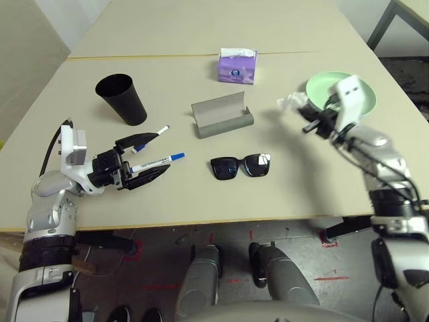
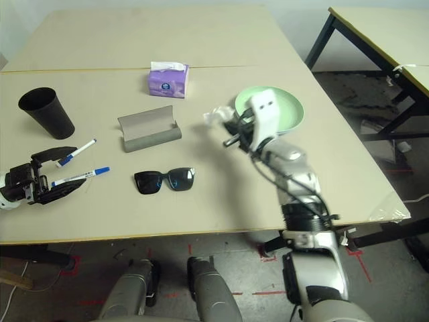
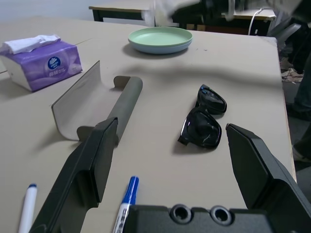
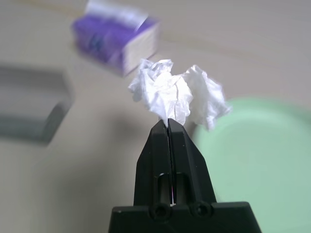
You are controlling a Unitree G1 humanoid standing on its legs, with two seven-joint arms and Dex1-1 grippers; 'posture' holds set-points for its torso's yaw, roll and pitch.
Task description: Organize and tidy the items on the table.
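Note:
My right gripper [image 4: 168, 125] is shut on the crumpled white tissue [image 4: 174, 91] and holds it above the table, just left of the light-green plate [image 1: 318, 86], which is stacked on a light-blue one [image 3: 160, 48]. At the front left my left gripper [image 1: 163, 151] lies open, with one blue-capped marker [image 1: 161, 160] between its fingers and a second marker [image 1: 161, 129] beside its far finger. The black sunglasses [image 1: 240, 166] lie at front centre. Behind them sits the open grey glasses case [image 1: 221, 116]. A black cup [image 1: 121, 98] stands upright at the back left.
A purple tissue box [image 1: 236, 66] stands behind the case, near the seam [image 1: 167, 56] across the beige table. The table's front edge [image 1: 201, 221] runs just below the left gripper. Another table [image 2: 375, 27] stands off to the right.

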